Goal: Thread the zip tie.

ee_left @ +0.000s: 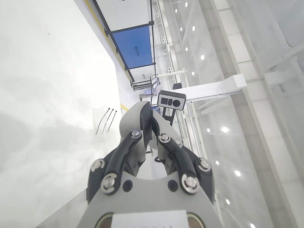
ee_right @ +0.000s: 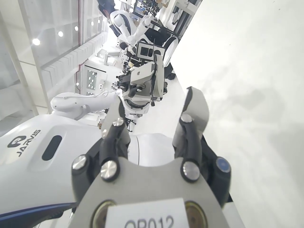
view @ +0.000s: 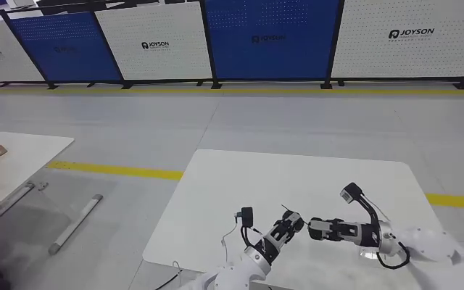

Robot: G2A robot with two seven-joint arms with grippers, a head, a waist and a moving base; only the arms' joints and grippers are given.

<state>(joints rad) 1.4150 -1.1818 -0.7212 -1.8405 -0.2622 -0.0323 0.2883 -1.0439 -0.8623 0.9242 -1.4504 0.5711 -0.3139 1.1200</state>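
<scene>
Over white table [view: 290, 181], left end effector [ee_left: 147, 111] mostly hides zip tie [ee_left: 151, 98].

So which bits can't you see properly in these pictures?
1. Thin black zip tie: in both wrist views the shut left gripper's fingers hide its middle, and its head cannot be made out.
2. Three spare black zip ties on the white table: left wrist view, too small to show their slots.
3. Top view: the held tie is too thin to tell if it reaches the open right gripper.
</scene>
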